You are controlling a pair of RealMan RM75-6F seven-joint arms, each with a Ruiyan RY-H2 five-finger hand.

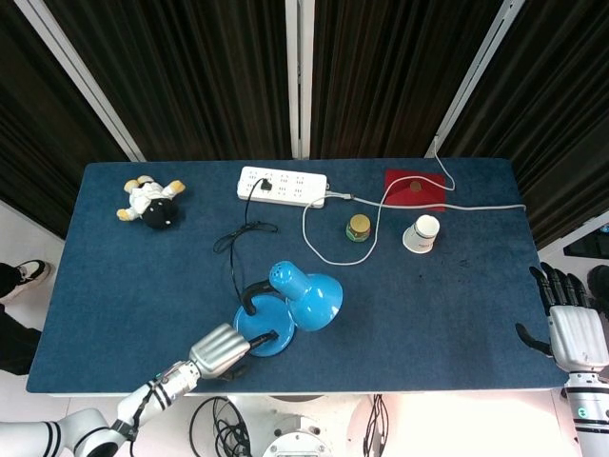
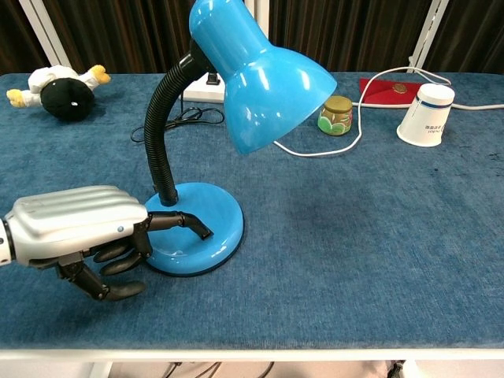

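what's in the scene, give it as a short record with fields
left hand: one finger stretched onto the lamp base, over its switch
right hand: at the table's right edge, fingers spread, holding nothing
lamp: blue desk lamp, upright, shade tilted down
cord: black, runs to the white power strip
behind the lamp: small jar, paper cup
far left: plush toy

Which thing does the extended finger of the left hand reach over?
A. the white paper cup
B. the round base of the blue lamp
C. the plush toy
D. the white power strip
B: in the chest view the left hand stretches one finger over the round base of the blue lamp, right where its small switch sits, far from the other three things.
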